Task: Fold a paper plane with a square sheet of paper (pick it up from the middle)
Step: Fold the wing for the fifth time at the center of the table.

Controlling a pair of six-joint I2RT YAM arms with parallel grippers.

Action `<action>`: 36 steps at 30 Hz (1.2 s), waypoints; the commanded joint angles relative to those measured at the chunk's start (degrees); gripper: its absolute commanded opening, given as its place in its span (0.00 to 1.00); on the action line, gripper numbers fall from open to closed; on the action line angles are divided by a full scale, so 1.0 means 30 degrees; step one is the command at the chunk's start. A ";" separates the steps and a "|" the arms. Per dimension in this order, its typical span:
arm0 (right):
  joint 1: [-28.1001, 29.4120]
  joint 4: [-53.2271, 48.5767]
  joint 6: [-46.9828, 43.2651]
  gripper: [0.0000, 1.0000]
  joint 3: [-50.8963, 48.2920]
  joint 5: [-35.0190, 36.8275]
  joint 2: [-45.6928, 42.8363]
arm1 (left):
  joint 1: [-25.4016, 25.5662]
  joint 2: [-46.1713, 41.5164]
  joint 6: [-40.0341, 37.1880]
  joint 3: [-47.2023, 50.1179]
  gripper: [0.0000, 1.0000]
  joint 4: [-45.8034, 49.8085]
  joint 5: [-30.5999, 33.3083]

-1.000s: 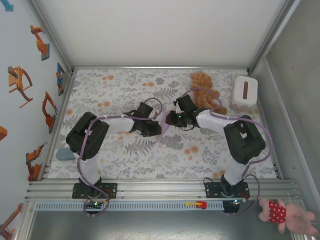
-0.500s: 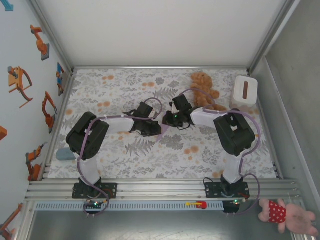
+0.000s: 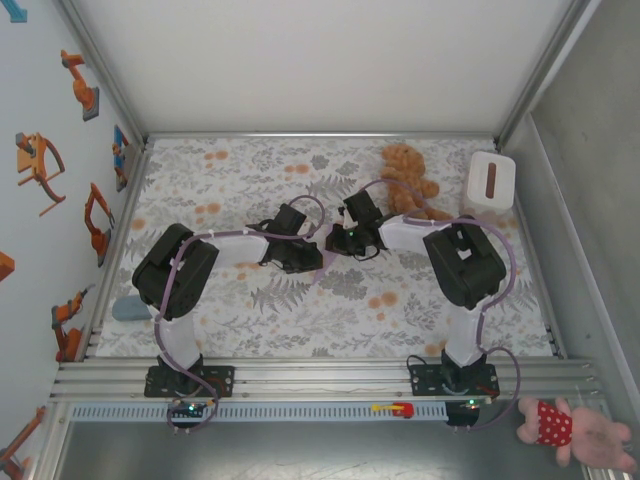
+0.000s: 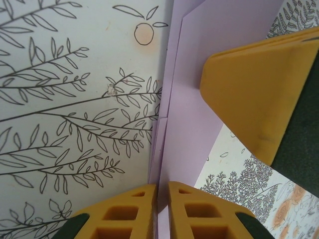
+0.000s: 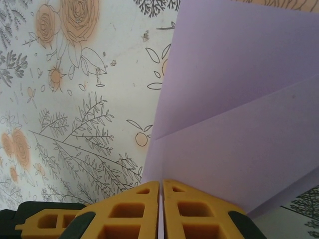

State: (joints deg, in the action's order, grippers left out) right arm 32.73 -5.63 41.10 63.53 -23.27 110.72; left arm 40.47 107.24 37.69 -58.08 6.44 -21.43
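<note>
floral cloth (image 3: pixel 220 190) with grey ferns and orange blooms covers your table, closed in by a white back wall (image 3: pixel 320 60) and an aluminium frame. on the left wall (image 3: pixel 50 180) you have orange robot-arm stickers, and a small blue-grey object (image 3: pixel 128 308) lies at the cloth's left edge. near the far right corner a brown teddy bear (image 3: pixel 405 178) lies beside a white box (image 3: pixel 490 185). a pink plush toy (image 3: pixel 575 432) sits outside the frame at the near right.

your left arm (image 3: pixel 175 270) rises from its base, bends at the elbow and reaches right, low over the cloth, putting the left gripper (image 3: pixel 318 256) at the table's middle. your right arm (image 3: pixel 465 265) mirrors it, elbow folded and forearm running left, with the right gripper (image 3: pixel 338 238) close beside the left one.

between them is the lavender paper (image 4: pixel 199 74), folded into layers. in the left wrist view its stacked edges run down into the thin slit between the yellow fingers (image 4: pixel 124 214), which pinch it. a yellow pad (image 4: pixel 254 94) of the other gripper sits on or just over the sheet; you cannot tell which. in the right wrist view the paper (image 5: pixel 239 99) shows a slanted crease, and its lower corner is clamped between that gripper's closed fingers (image 5: pixel 199 214).
</note>
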 commanded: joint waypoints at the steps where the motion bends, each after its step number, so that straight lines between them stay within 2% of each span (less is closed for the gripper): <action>1: 0.0136 -0.0496 -0.0078 0.10 0.0640 0.0080 0.0516 | 0.0094 0.1129 -0.0427 0.0268 0.13 0.1811 0.0691; 19: 0.0135 -0.1794 -0.0458 0.08 0.0832 0.0342 0.1341 | 0.0078 0.0565 -0.0435 0.0152 0.13 0.2251 0.0725; 26: 0.0135 -0.1647 -0.0524 0.05 0.0155 0.0294 0.1300 | -0.0197 -0.2824 0.0151 0.0338 0.24 0.2355 0.1553; 30: 0.0138 -0.1437 -0.0466 0.03 -0.0064 0.0234 0.1239 | -0.0536 -0.3748 0.0776 0.0692 0.26 0.1397 0.0221; 36: 0.0133 -0.1229 -0.0372 0.02 -0.0170 0.0095 0.1351 | -0.0541 -0.2834 0.1550 0.0634 0.15 -0.0315 -0.2152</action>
State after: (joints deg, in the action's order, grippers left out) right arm 32.77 -6.31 40.42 65.06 -23.86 112.81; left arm 38.87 97.32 40.60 -56.88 7.86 -23.20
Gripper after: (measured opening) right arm 0.050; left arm 0.160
